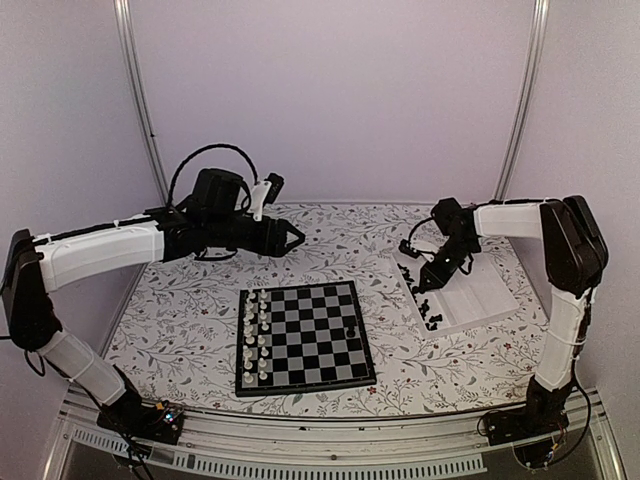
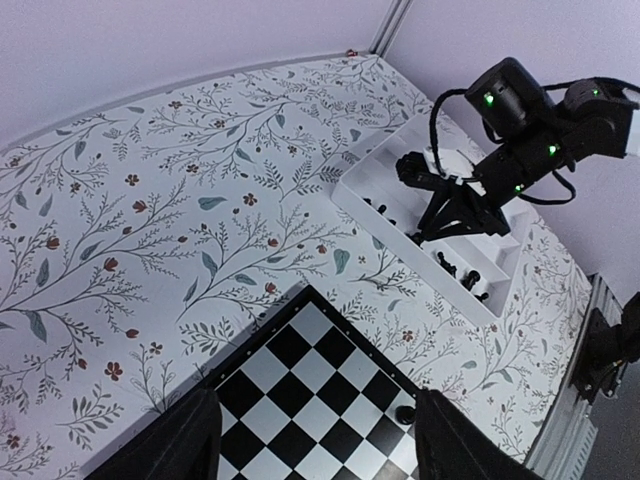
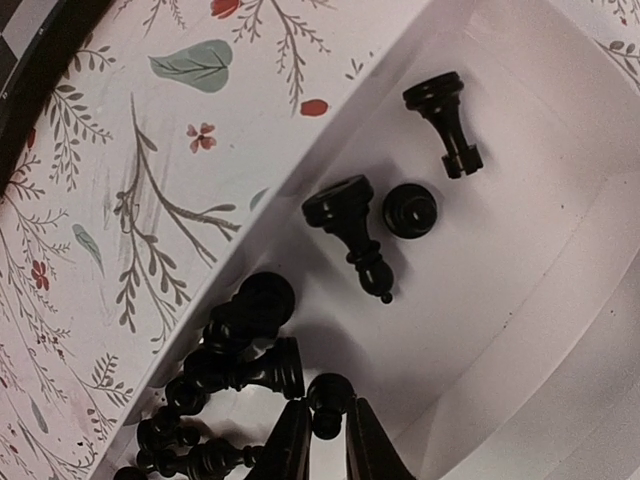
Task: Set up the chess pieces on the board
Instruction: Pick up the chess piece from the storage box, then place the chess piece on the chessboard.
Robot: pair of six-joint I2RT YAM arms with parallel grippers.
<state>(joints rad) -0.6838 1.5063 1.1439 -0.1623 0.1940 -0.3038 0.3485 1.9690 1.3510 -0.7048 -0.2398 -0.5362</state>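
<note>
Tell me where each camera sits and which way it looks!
Top camera: above and behind the arms, looking down; shows both arms, left hand, right hand, chessboard, white tray.
Left wrist: on the left arm, looking across the chessboard's corner toward the tray; own fingers at the bottom.
Right wrist: on the right arm, looking down into the tray at black chess pieces; own fingertips at the bottom.
Shared: top and left wrist both show the right arm over the tray.

No text, label, brand or number can be read in any view. Any marking on the rim of the board is too small to make out.
</note>
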